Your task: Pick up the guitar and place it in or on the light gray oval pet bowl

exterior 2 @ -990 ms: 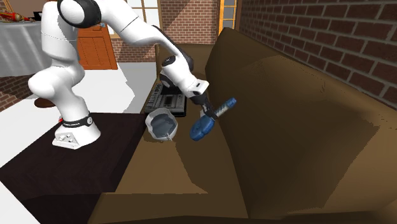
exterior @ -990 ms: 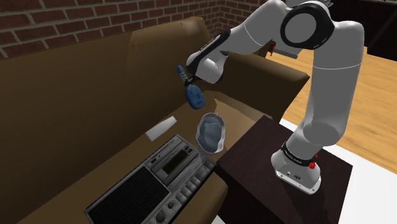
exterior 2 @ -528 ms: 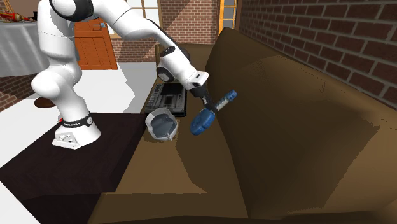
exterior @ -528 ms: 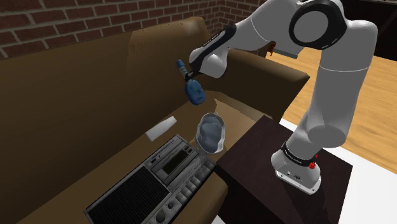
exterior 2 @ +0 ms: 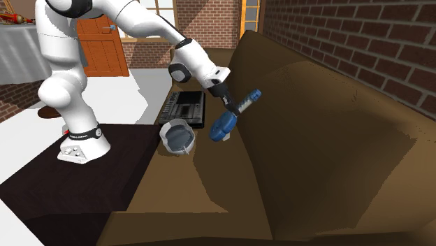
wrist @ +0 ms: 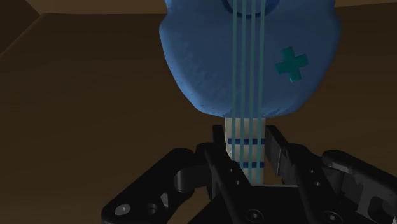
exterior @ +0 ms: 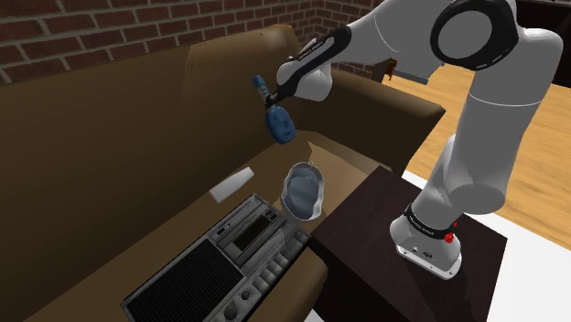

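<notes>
- Shoulder view: white arm (exterior: 476, 101) reaches from the dark stand (exterior: 384, 229) up and to this view's left, over a brown sofa (exterior: 101, 165). Black gripper (exterior: 272, 101) is clamped on the neck of a blue guitar (exterior: 281, 126). The guitar hangs body-down in the air, in front of the sofa's backrest. Pale grey oval bowl (exterior: 305, 168) lies on the seat below it, well apart from the guitar and close to the stand. A grey cassette radio (exterior: 229, 261) lies on the seat nearer the camera, and a white card (exterior: 232, 184) lies to the left of the bowl
- Second ext. view: gripper (exterior 2: 228, 107) holds the guitar (exterior 2: 221, 128) by the neck, at a slant, w/ the headstock up toward the backrest and the body low. The body is to the right of the bowl (exterior 2: 177, 126) and slightly above it, not touching. The bowl is at the seat's front edge, next to the stand (exterior 2: 70, 185); the radio (exterior 2: 185, 108) lies behind it. Brick wall (exterior 2: 349, 42) runs behind the sofa (exterior 2: 321, 147)
- Wrist view: the two fingers (wrist: 275, 145) press on either side of the pale neck, w/ the gripper (wrist: 245, 145) closed on it. Guitar (wrist: 248, 57) body is beyond the fingertips, w/ strings running down it and a teal cross (wrist: 291, 63) on its face. Brown sofa surface lies behind
</notes>
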Controlling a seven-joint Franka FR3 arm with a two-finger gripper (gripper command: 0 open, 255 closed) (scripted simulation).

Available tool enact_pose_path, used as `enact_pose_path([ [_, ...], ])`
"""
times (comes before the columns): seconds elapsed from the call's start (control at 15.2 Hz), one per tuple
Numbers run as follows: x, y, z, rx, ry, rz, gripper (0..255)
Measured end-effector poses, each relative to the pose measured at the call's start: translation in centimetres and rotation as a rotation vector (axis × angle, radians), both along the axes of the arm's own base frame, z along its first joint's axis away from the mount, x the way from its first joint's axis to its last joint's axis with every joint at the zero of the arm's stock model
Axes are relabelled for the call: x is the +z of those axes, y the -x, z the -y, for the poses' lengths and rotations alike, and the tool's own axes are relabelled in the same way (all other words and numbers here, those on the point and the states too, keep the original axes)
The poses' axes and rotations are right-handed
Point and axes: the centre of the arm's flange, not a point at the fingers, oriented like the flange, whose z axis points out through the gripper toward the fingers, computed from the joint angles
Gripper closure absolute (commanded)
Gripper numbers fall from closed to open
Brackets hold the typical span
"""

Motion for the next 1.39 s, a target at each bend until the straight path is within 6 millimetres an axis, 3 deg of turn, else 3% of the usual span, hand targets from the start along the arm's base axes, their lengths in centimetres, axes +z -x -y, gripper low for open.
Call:
enact_pose_path([
  [0.53,3.7,0.7,-0.1,0.0,0.0,0.0,255],
  [1.39,5.2,16.5,-5.3,0.0,-0.002,-0.002,255],
])
